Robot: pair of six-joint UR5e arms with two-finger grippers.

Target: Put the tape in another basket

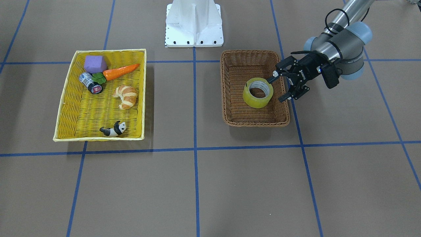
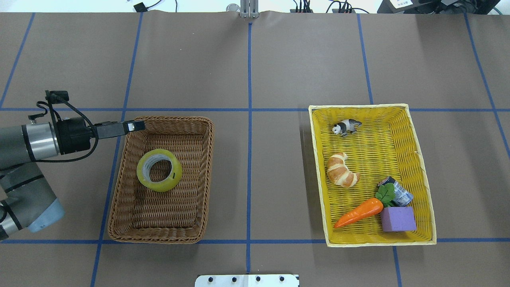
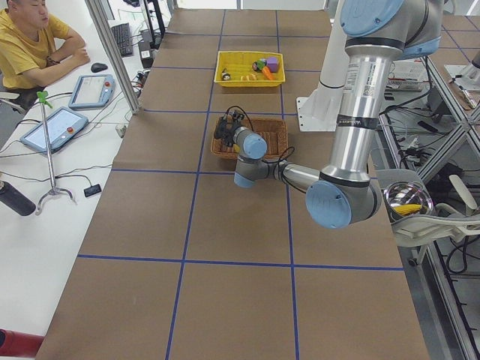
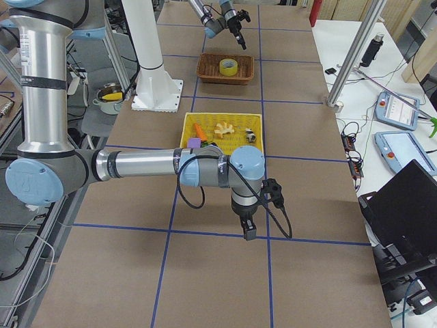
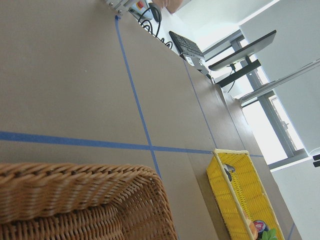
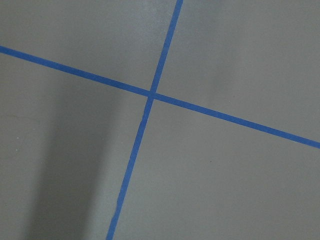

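The tape (image 1: pixel 258 92), a yellowish roll with a white-grey core, lies tilted in the brown wicker basket (image 1: pixel 256 123); it also shows in the overhead view (image 2: pixel 159 170). My left gripper (image 1: pixel 277 89) is open and empty. It hovers over the basket's rim on the robot's left side, just beside the tape and not touching it. In the overhead view it (image 2: pixel 135 126) shows edge-on at the basket's far left corner (image 2: pixel 137 119). My right gripper (image 4: pixel 247 229) shows only in the exterior right view, low over bare table; I cannot tell whether it is open or shut.
The shallow yellow basket (image 1: pixel 98 138) on the robot's right holds a carrot (image 1: pixel 121 72), a croissant (image 1: pixel 126 96), a panda figure (image 1: pixel 113 130), a purple block (image 1: pixel 94 63) and a silver cylinder (image 1: pixel 90 82). The robot's white base (image 1: pixel 194 23) stands between the baskets at the back.
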